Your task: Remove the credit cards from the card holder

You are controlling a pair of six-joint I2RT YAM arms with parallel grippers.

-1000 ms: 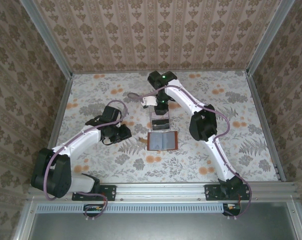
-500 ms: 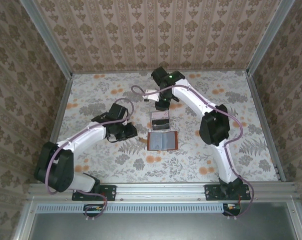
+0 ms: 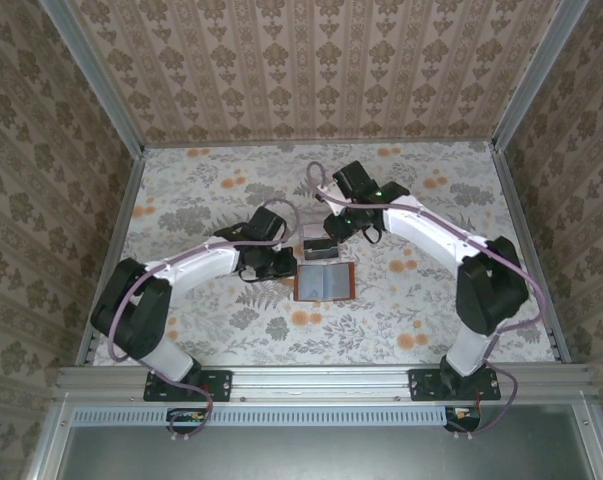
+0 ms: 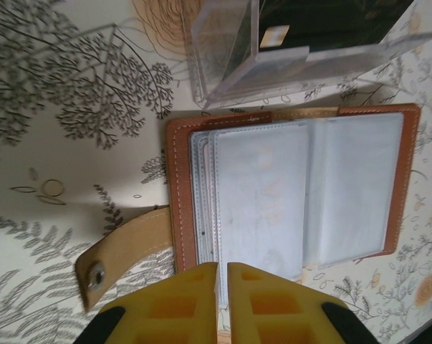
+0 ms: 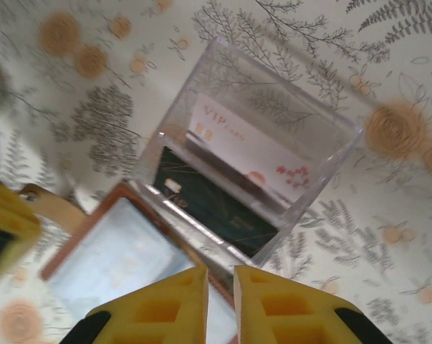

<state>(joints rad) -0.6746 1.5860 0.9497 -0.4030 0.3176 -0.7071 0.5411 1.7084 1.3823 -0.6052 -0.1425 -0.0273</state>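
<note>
The card holder (image 4: 181, 208) lies open just beside the clear tray (image 5: 273, 93), where two cards (image 5: 244, 154) stand. The left gripper (image 4: 223, 266) and the right gripper (image 5: 221, 271) are nearly closed, seemingly empty. The cards are probably thin, stiff and slippery, so pinch an exposed edge.

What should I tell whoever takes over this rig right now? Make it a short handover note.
Left gripper: jaws nearly together at the near edge of the open card holder; I cannot tell whether it pinches a sleeve.
Right gripper: jaws nearly together, nothing between them, hovering over the clear tray.
Things: the card holder lies open and flat, directly beside the tray.
Done: a white card and a dark card sit in the tray.
Left: check the sleeves. They look pale, and I cannot tell whether any cards remain inside.
</note>
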